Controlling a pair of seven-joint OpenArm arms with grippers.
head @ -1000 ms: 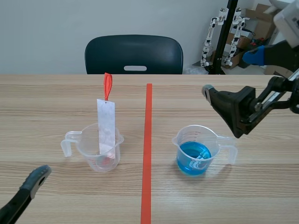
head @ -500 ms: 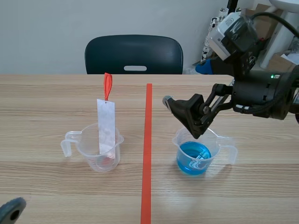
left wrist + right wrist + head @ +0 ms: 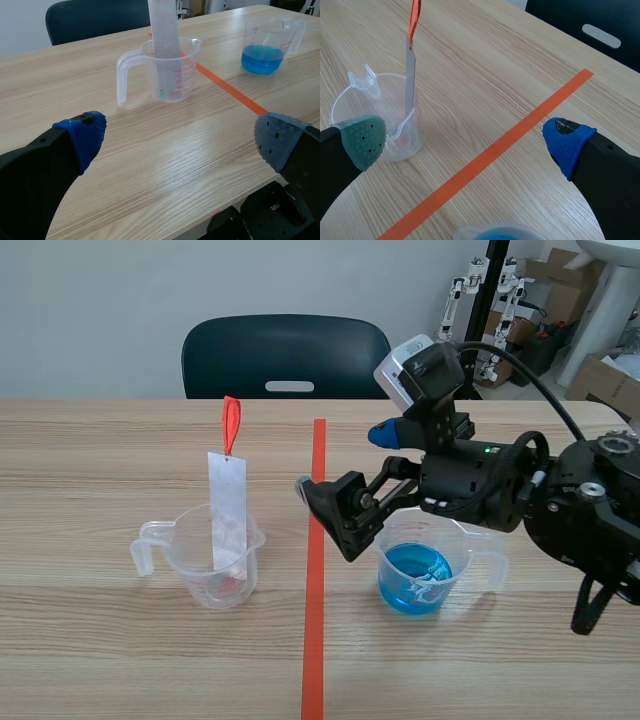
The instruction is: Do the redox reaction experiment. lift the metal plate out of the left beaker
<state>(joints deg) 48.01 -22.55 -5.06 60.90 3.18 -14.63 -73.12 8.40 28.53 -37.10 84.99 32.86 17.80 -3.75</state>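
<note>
1. The right gripper [image 3: 326,516] has swung across since a moment ago. It was far from the left beaker [image 3: 196,578], out past the beaker of blue water [image 3: 415,578]. Now it hangs much nearer, over the red tape line [image 3: 316,570] between the two beakers. The left arm has slid out of the scene view.
2. The metal plate [image 3: 227,512] stands inside the left beaker. Its top pokes up well above the beaker's rim, with a red tag [image 3: 231,423] on the end.
3. The right fingers are spread wide and hold nothing. The plate is not between them yet.
4. The left gripper [image 3: 180,142] is low over the desk [image 3: 100,460], well apart from the left beaker. Its fingers are spread wide too, with nothing in them.
5. I think this is the reaching step. The lift has not begun.
6. Next, the right gripper likely needs to go the rest of the way to the left beaker. It should put one finger on each flat side of the plate, above the rim, and squeeze. Then it should pull straight up, so the beaker does not tip.
</note>
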